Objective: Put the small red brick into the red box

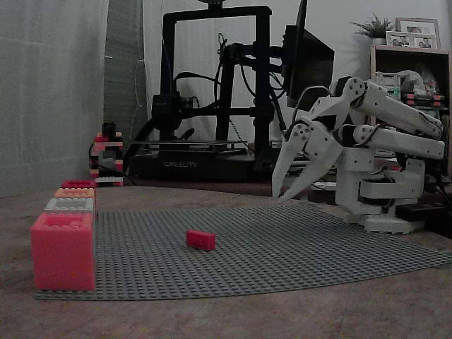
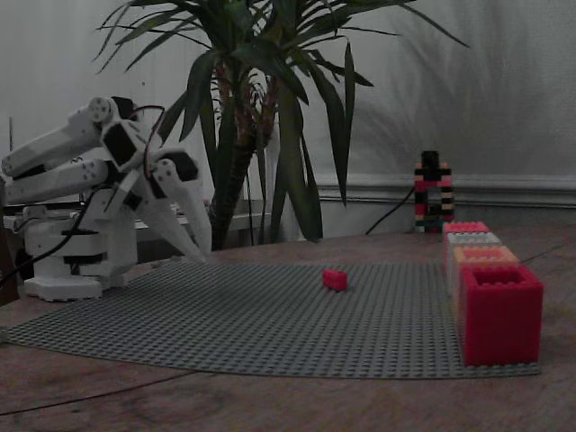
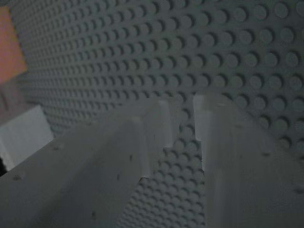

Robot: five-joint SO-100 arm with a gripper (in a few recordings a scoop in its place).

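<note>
On the grey studded mat (image 1: pixel 296 247) lies the small red brick (image 1: pixel 200 240), well apart from the gripper (image 1: pixel 286 193), which hangs over the mat's edge, shut and holding nothing.

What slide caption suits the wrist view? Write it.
Empty claw, shut, above the studded grey baseplate.

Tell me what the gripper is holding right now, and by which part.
Nothing is held. The gripper hangs with its jaws shut and empty above the grey baseplate, while the small red brick lies untouched on the plate.
</note>
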